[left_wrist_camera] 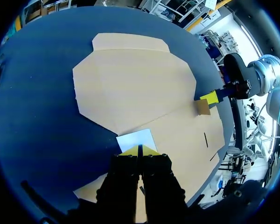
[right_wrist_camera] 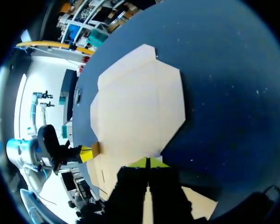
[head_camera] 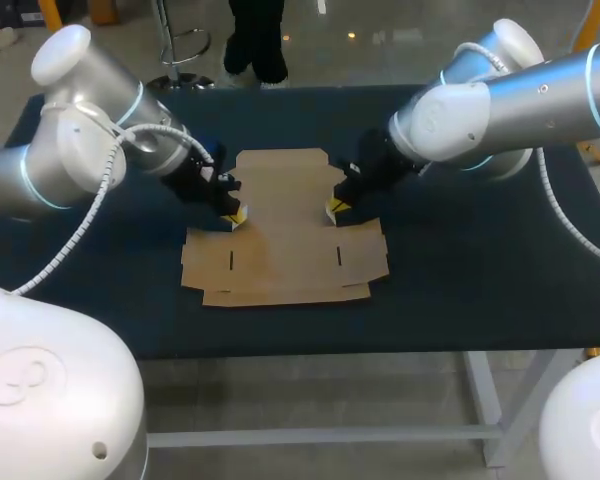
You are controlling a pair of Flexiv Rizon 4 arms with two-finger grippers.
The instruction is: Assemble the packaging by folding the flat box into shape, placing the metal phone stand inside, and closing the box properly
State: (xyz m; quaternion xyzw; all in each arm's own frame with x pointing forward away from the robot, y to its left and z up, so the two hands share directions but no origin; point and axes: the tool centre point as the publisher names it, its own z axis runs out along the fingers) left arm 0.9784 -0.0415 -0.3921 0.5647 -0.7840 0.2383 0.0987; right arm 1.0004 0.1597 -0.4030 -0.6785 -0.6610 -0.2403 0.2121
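A flat brown cardboard box (head_camera: 280, 225) lies unfolded in the middle of the dark table (head_camera: 480, 270). My left gripper (head_camera: 235, 215) is shut at the box's left edge. In the left wrist view its tips (left_wrist_camera: 140, 150) touch a small pale side flap (left_wrist_camera: 136, 139) just ahead of them. My right gripper (head_camera: 336, 207) is shut at the box's right edge. Seen from the left wrist, the right gripper (left_wrist_camera: 209, 98) is against a small raised flap (left_wrist_camera: 203, 107). The right wrist view shows its own tips (right_wrist_camera: 147, 162) over the cardboard (right_wrist_camera: 140, 107), with the left gripper (right_wrist_camera: 86, 153) beside its flap (right_wrist_camera: 95, 148).
Dark tabletop surrounds the box on all sides, with wide room at the right (head_camera: 500, 230) and at the left. Both arms come in from the left and right sides over the table.
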